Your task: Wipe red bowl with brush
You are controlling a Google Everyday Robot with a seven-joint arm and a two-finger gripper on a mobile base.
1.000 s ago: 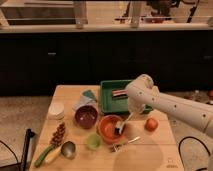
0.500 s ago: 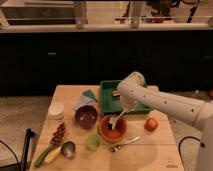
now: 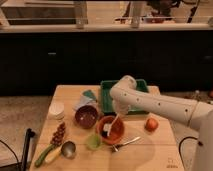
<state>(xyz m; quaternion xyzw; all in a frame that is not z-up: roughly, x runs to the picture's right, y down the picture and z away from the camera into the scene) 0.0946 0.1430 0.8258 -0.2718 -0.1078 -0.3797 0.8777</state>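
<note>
The red bowl point(image 3: 112, 130) sits on the wooden table point(image 3: 150, 152), right of the maroon bowl point(image 3: 86, 116). The brush point(image 3: 111, 127) slants down into the red bowl, its pale handle running up to my gripper point(image 3: 119, 111), its dark-and-white head resting inside the bowl. My gripper hangs just above the bowl's far rim at the end of the white arm and holds the brush by the top of its handle.
A green tray point(image 3: 111, 93) lies behind the bowls. A small green cup point(image 3: 93, 142) and a metal fork point(image 3: 125, 144) lie in front of the red bowl. A tomato point(image 3: 151, 124) is to the right. A white cup point(image 3: 56, 110), grapes point(image 3: 59, 134), a ladle point(image 3: 67, 149) and corn point(image 3: 46, 155) lie to the left.
My arm has swung left over the two earlier frames, bringing the gripper from right of the bowl to above its far rim. The brush head has moved leftward inside the red bowl.
</note>
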